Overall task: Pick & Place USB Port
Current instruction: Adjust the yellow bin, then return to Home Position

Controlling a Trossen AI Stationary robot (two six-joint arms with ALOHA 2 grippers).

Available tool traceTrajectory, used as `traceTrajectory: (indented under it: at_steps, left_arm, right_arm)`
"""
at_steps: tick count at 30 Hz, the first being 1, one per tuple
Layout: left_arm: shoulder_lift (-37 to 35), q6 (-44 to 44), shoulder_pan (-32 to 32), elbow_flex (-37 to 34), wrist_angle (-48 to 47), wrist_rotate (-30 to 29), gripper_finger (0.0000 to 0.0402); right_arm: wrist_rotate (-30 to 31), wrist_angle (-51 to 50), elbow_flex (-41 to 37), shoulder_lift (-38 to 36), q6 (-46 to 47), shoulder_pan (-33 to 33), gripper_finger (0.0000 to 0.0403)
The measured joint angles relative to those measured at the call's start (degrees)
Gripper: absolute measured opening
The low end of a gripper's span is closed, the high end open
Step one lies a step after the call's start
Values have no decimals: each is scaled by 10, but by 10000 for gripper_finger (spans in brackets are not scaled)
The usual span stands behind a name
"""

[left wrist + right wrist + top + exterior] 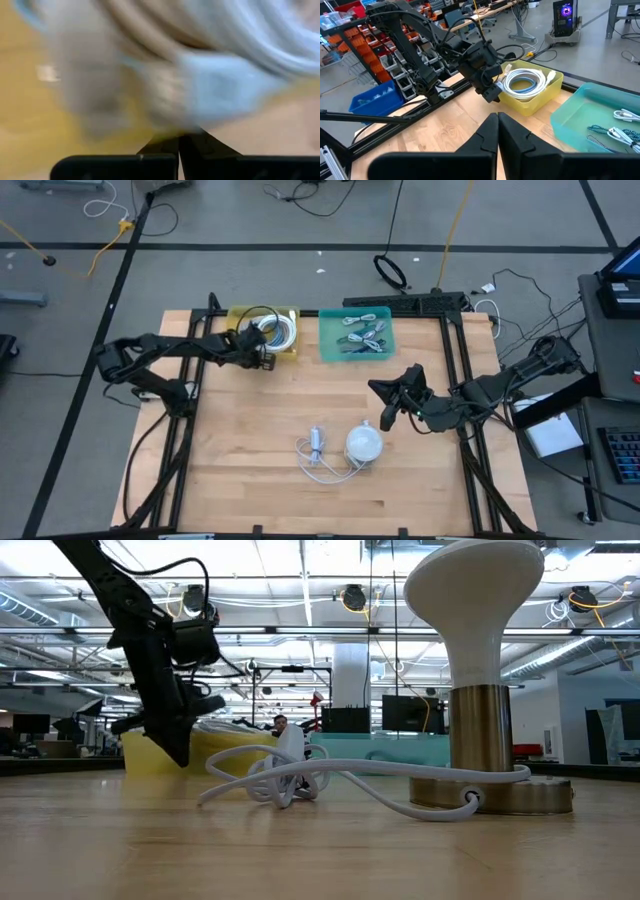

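Observation:
A yellow bin [288,350] at the table's far side holds a coil of white cable [276,330] [522,81]. My left gripper [264,356] [492,96] is at the bin's near wall, just outside the bin. Its fingers [165,150] are shut in the left wrist view, with blurred white cable [200,85] just beyond the tips. My right gripper [392,402] [497,120] is shut and empty, above the table right of centre. A loose white cable with a plug [317,448] [285,775] lies on the table beside a white-domed lamp [363,442] [480,670]. My left gripper has its shut fingertips just outside the near wall of the yellow bin, coming at it from the table's left and slanting down. Blur hides the fingertips, so I cannot tell whether it touches or holds a strand.
A teal bin [325,350] with several dark and white cables [362,335] stands right of the yellow bin. The lamp and its cord lie near the table's middle-near area. Bare wood [250,460] lies left of the cord. Black frame rails [190,430] run along both sides.

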Motion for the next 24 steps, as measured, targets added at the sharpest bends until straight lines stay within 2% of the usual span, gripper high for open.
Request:
traceTrajectory:
  at_steps: [3,7,13,16,19,22,24]
  left_arm:
    - [-14,-8,-33,1,-3,26,0]
    - [-54,-39,-89,1,-11,28,0]
    - [-162,-67,-188,1,49,37,0]
    - [-240,-75,-244,1,140,37,0]
    - [-326,-46,-295,1,242,26,0]
    - [-405,2,-337,2,289,40,0]
    - [-452,29,-366,2,263,44,0]
  right_arm:
    - [0,0,0,0,0,0,0]
    - [0,0,0,0,0,0,0]
    - [-21,44,0,0,-34,0,0]
    - [-63,92,2,0,-85,0,0]
    - [-137,97,35,1,-170,-6,0]
    - [-239,50,91,0,-253,-17,0]
    - [-284,-21,132,0,-292,-22,0]
